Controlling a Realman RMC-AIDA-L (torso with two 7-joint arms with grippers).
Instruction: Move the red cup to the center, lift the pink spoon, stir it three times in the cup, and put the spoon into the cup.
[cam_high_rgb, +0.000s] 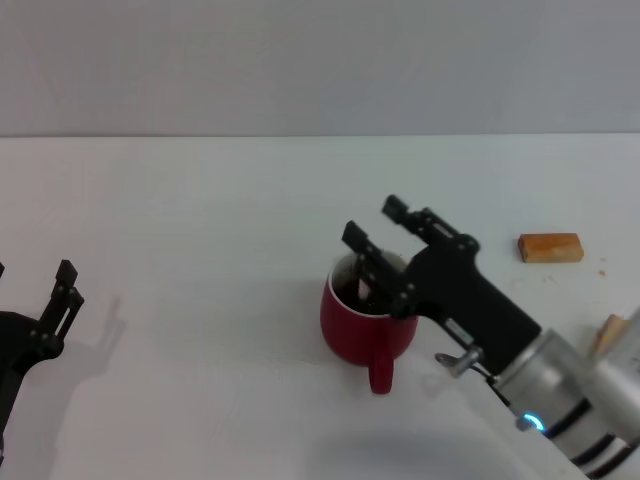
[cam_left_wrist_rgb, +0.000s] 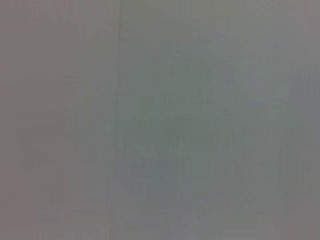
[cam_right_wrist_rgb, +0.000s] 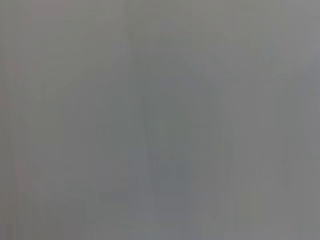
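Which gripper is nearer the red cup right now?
Right. The right gripper is over the red cup, by the pink spoon; the left gripper sits far off at the table's left edge.

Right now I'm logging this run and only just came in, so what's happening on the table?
The right gripper hovers over the red cup, fingers slightly open, with the pink spoon standing in the cup. Whether it touches the spoon is unclear. The left gripper sits idle at the table's left edge. An orange-tan block lies to the right.
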